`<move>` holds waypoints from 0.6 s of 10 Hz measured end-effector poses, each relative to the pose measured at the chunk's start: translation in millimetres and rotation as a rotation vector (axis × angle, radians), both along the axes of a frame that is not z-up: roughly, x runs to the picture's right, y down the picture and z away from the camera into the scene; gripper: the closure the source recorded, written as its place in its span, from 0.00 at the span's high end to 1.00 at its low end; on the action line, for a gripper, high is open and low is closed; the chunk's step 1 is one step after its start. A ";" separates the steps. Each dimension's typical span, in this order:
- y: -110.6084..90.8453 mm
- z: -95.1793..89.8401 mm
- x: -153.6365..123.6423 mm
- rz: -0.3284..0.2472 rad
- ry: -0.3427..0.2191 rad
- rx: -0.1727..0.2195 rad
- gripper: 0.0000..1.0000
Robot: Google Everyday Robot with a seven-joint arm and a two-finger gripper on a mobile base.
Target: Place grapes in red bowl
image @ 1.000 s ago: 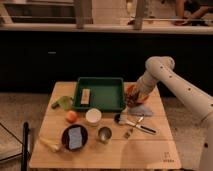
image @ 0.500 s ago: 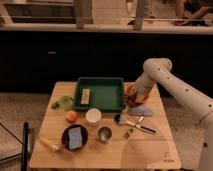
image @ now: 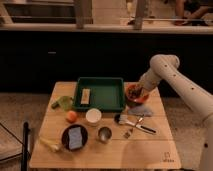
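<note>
The red bowl (image: 131, 97) stands on the wooden table just right of the green tray. My gripper (image: 137, 92) reaches down from the right on the white arm and sits right over the bowl, partly hiding it. A dark reddish clump, seemingly the grapes (image: 133, 91), shows at the gripper's tip inside the bowl's rim. I cannot tell whether the gripper still holds them or whether they rest in the bowl.
A green tray (image: 105, 105) holds a small wooden block. In front stand an orange fruit (image: 71, 116), a white cup (image: 93, 116), a metal cup (image: 104, 134) and a dark plate (image: 65, 136) bearing a blue sponge. A grey-blue cloth (image: 142, 111) and utensils (image: 134, 123) lie below the bowl.
The gripper stays over the red bowl. The arm has shifted only slightly. Nothing else on the table has moved.
</note>
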State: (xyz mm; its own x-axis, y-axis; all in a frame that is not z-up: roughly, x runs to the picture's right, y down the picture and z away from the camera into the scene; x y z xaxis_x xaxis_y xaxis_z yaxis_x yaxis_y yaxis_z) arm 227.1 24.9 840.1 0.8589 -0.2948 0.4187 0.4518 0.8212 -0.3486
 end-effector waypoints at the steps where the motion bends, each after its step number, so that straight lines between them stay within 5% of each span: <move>1: -2.9 3.0 3.0 0.007 0.004 0.004 0.00; 6: -13.4 20.4 6.4 0.035 0.002 0.028 0.00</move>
State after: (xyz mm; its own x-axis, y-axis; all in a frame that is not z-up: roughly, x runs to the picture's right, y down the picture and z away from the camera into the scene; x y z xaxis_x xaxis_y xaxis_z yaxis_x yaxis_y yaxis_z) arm 233.4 11.5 860.5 0.8698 -0.2759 0.4091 0.4219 0.8459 -0.3263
